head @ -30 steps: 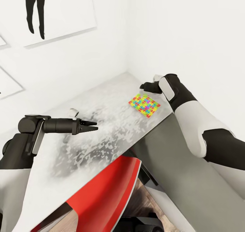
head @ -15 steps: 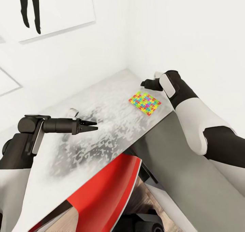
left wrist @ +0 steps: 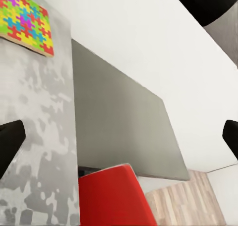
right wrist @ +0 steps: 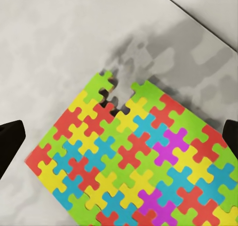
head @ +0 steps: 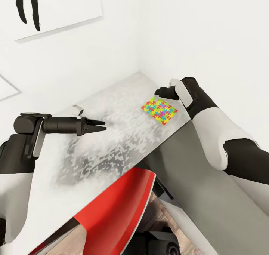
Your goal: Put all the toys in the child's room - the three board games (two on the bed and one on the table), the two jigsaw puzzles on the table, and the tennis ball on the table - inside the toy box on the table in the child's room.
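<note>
Left end effector (head: pixel 100 126) rose, spread wide above mottled table (head: pixel 112 135); right's spread wide too.

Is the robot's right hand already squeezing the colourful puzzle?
No, the right hand hangs open above the jigsaw puzzle, its two dark fingers spread wide apart and not touching it.

A red chair (head: pixel 116 206) sits tucked under the counter's edge; a silhouette picture (head: pixel 56 8) hangs on the wall.

Left hand (head: pixel 100 126) outstretched, right hand (head: pixel 161 92) tipped downward, both spread wide.
</note>
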{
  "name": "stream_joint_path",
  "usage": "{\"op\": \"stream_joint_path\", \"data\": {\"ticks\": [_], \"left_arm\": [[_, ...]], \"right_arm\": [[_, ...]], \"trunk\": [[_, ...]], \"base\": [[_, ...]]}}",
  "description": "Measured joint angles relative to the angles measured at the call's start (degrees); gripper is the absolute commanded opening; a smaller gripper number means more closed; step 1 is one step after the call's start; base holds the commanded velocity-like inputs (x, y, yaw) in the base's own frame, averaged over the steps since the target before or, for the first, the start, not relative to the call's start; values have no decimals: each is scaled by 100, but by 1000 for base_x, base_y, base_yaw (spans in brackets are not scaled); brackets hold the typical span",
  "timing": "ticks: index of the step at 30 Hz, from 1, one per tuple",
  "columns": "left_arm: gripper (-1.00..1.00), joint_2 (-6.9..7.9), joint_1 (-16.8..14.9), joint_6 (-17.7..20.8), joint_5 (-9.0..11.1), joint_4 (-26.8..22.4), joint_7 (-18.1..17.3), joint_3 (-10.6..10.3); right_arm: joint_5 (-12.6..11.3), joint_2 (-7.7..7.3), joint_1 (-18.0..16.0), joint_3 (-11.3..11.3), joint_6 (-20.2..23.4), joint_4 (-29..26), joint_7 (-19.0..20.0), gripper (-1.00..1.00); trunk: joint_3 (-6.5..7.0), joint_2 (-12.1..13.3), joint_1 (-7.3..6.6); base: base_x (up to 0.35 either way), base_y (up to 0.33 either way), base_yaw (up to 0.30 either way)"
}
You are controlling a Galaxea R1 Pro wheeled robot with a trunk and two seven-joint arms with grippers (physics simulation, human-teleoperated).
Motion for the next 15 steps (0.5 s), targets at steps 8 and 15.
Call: {"op": "stream_joint_path", "data": {"ticks": [8,15], "left_arm": [[100,0,-597,0,2,3,-8,-2],[100,-8,-913,0,-2,3,-10,-37]], "right_arm": [[-5,-2,0,0,0,0,-1,100],[-5,0,0,-3,-6,0,-1,100]], "trunk": [[-75,0,0],[-142,0,0]], "base": [[0,0,0],[0,0,0]]}}
